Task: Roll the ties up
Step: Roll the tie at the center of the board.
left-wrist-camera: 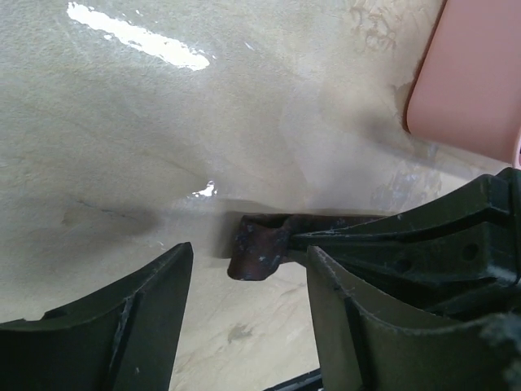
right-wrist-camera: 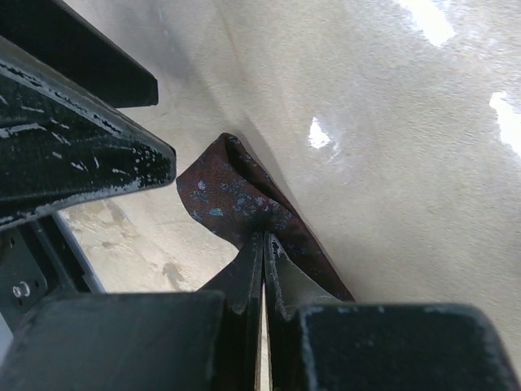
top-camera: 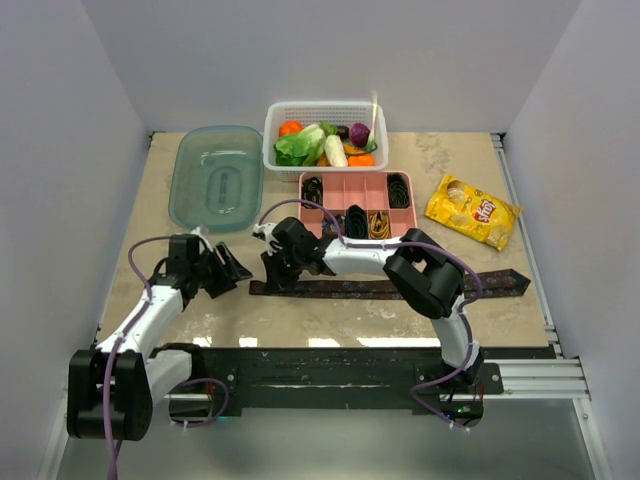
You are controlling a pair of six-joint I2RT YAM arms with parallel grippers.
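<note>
Matt speckled cloth tie point(right-wrist-camera: 236, 204), glossy mottled stone-look table point(left-wrist-camera: 122, 122) — smooth plastic tray point(left-wrist-camera: 464, 81)

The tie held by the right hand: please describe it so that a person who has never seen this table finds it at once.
On the beige table, look in front of the pink tray. A long dark maroon tie lies flat there, its left end pinched by the right hand. Unlike the coiled ties in the tray, it is stretched out.
</note>
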